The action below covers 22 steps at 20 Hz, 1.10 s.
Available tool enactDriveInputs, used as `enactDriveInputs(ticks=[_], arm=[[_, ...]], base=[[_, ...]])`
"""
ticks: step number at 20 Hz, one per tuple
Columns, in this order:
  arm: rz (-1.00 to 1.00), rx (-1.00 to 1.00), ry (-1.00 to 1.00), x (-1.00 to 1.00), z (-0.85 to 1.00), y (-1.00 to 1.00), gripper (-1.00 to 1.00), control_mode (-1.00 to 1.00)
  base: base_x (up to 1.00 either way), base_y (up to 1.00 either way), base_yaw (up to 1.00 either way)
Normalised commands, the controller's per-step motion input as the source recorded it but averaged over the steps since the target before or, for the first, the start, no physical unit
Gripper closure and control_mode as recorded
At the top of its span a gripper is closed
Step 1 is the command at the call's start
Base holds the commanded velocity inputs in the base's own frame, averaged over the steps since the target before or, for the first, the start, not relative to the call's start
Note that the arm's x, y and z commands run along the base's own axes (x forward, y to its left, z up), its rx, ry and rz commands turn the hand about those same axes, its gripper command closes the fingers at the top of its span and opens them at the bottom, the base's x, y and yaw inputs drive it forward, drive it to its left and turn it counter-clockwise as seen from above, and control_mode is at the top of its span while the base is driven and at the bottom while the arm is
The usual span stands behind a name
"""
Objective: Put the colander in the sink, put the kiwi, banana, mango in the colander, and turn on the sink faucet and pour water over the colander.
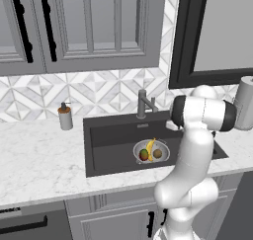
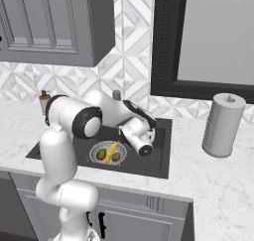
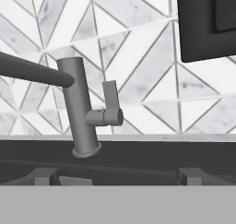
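In the sink (image 1: 111, 150), toward the middle of its front part, the colander (image 1: 151, 152) already holds the banana (image 1: 150, 148), the mango (image 1: 144, 155) and the kiwi (image 1: 157, 154). What is left looks like the water step. The faucet (image 3: 79, 109) stands at the middle of the sink's back edge, its spout reaching out over the basin and its lever (image 3: 110, 102) upright on one side of the post. The gripper (image 3: 117, 178) faces it from over the basin, its jaws spread wide and holding nothing.

To do this well, the robot should probably bring one finger against the flat of the lever, not the post, and push it steadily through its travel. A glancing contact could slip off such a narrow blade. In the left base view the spout appears to end behind the colander and short of it, so it may need swinging until its mouth is over the fruit.
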Motion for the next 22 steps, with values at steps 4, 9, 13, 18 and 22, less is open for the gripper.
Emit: enactDriveInputs(ticks=[4, 9, 13, 18, 22], arm=[[-0.02, 0.07, -0.04, 0.42, 0.12, 0.0, -1.0, -1.0], [0.0, 0.05, -0.01, 0.39, 0.13, 0.0, -1.0, -1.0], [0.0, 0.0, 0.0, 0.37, 0.07, 0.02, -1.0, -1.0], [-0.01, 0.0, 0.0, 0.35, 0.09, 0.16, -1.0, -1.0], [0.0, 0.0, 0.0, 0.17, 0.02, 0.03, -1.0, -1.0]], base=[[0.0, 0.0, 0.0], [0.0, 0.0, 0.0], [0.0, 0.0, 0.0], [0.0, 0.0, 0.0], [0.0, 0.0, 0.0]])
